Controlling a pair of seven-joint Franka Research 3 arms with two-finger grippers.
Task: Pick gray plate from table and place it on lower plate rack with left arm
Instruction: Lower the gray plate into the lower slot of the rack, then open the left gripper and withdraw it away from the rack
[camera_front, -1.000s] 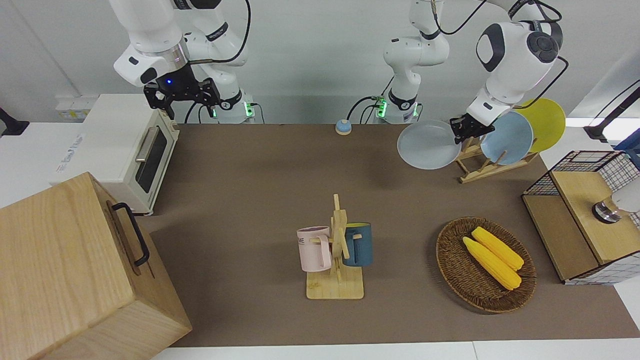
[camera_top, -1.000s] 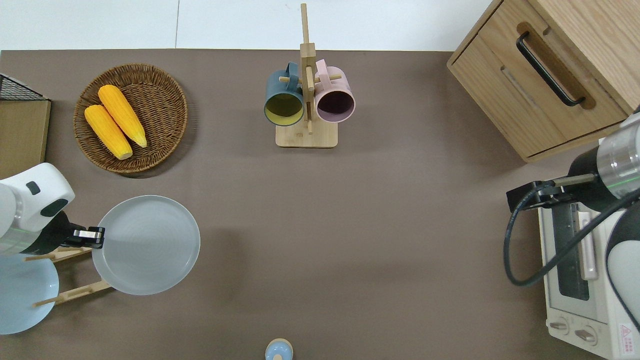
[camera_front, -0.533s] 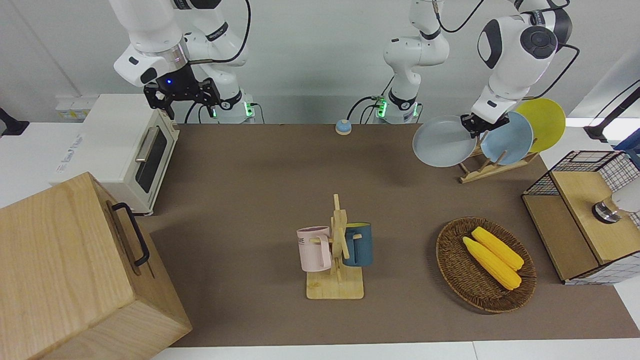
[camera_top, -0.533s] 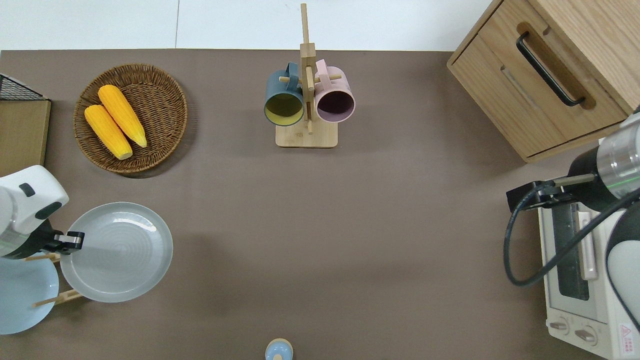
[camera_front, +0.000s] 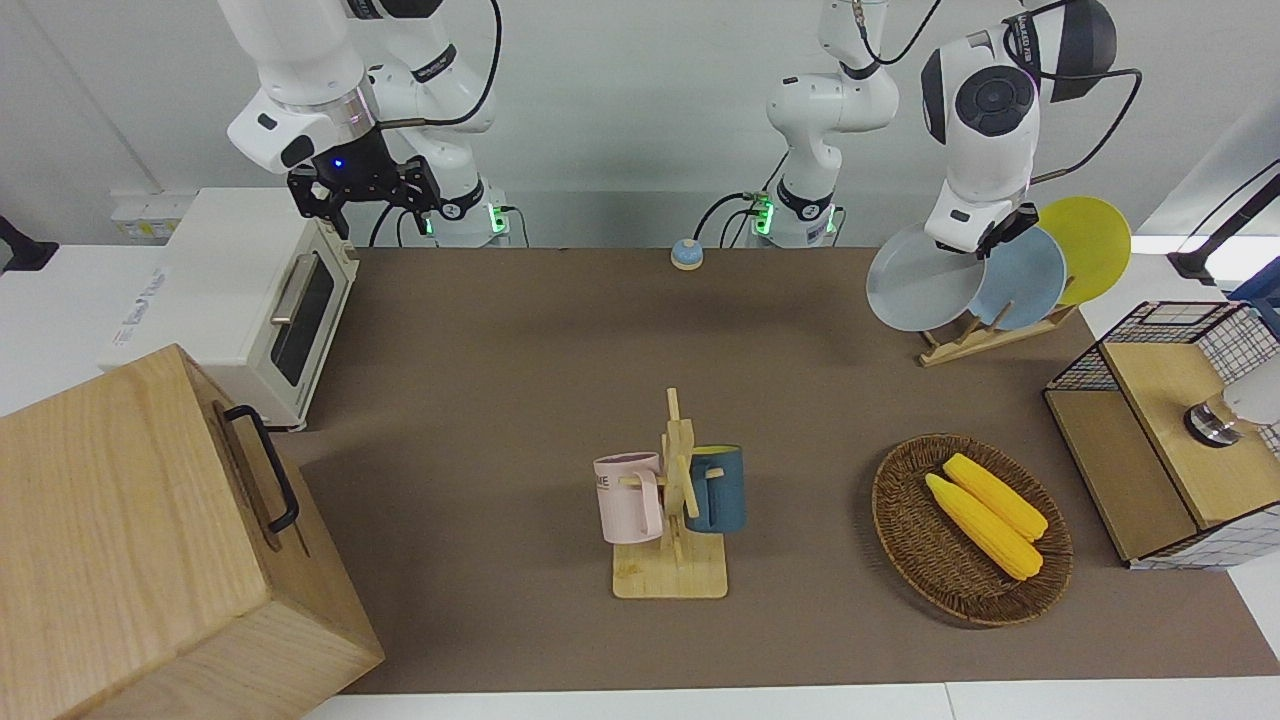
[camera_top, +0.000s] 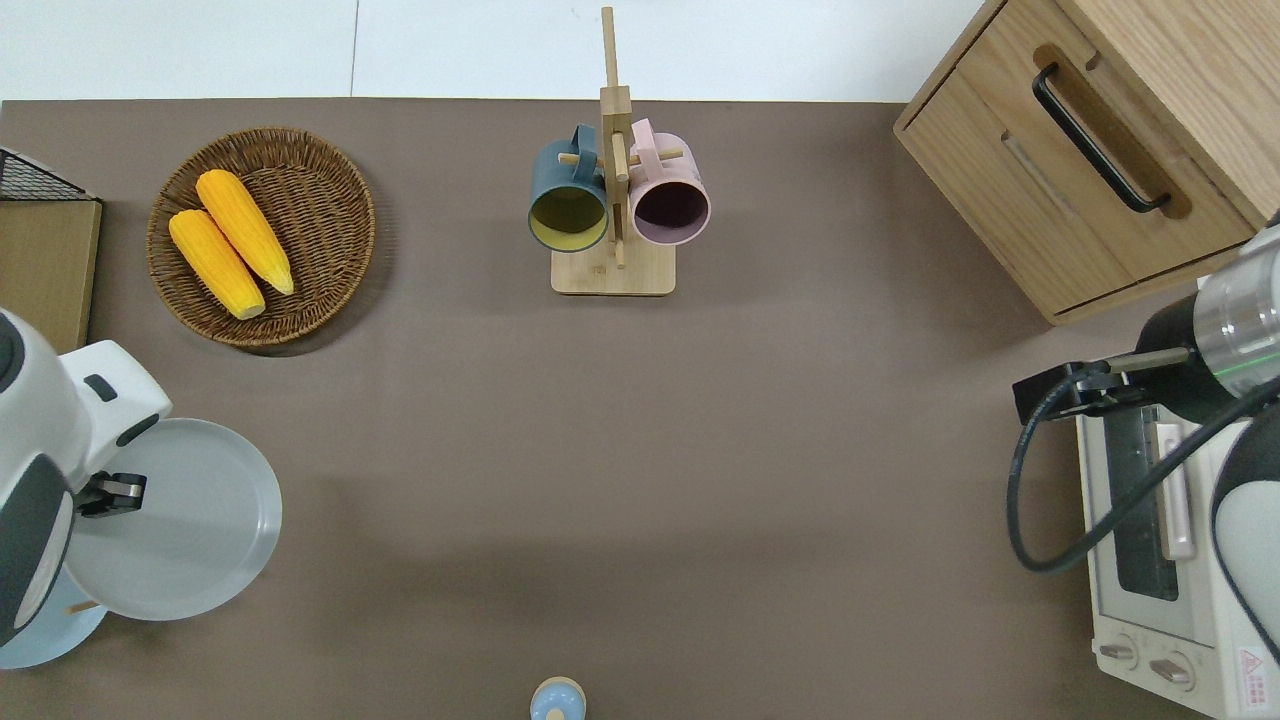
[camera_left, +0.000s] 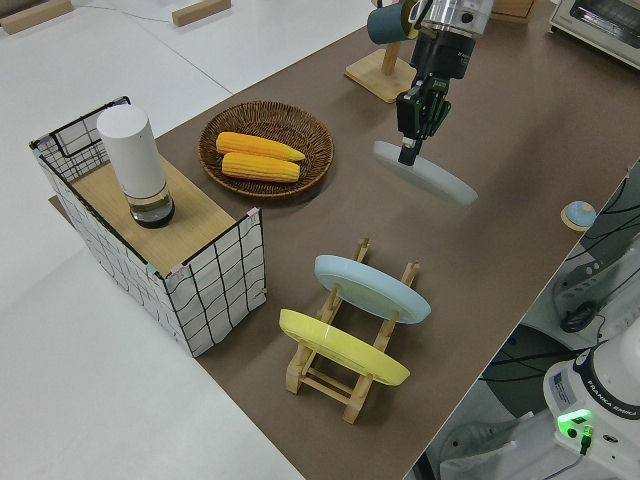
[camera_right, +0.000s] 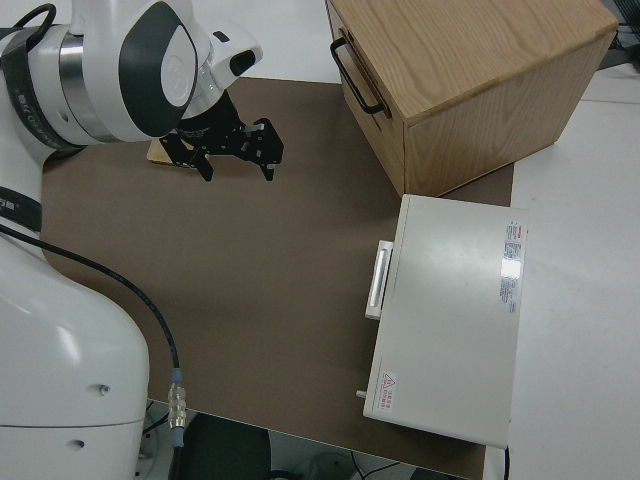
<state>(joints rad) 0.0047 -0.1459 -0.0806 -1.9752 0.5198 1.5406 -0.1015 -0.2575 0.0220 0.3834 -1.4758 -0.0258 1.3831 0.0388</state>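
The gray plate (camera_front: 920, 280) hangs tilted in the air, gripped at its rim by my left gripper (camera_front: 985, 243), which is shut on it. In the overhead view the gray plate (camera_top: 185, 530) covers the free end of the lower plate rack (camera_front: 962, 343), with my left gripper (camera_top: 112, 493) at its rim. In the left side view the gray plate (camera_left: 432, 178) hangs from my left gripper (camera_left: 409, 148) above the table, apart from the rack (camera_left: 352, 390). A light blue plate (camera_left: 372, 288) and a yellow plate (camera_left: 342, 347) stand in the rack. My right arm is parked, and the right gripper (camera_right: 235, 160) is open.
A wicker basket (camera_front: 905, 530) with two corn cobs, a mug stand (camera_front: 672, 500) with a pink and a blue mug, a wire-mesh box (camera_left: 215, 290) with a white cylinder, a small blue bell (camera_front: 686, 254), a toaster oven (camera_front: 250, 300) and a wooden cabinet (camera_front: 130, 530).
My left gripper has carried the gray plate toward the left arm's end of the table, over the rack, and tilted it more steeply. The right arm has not moved.
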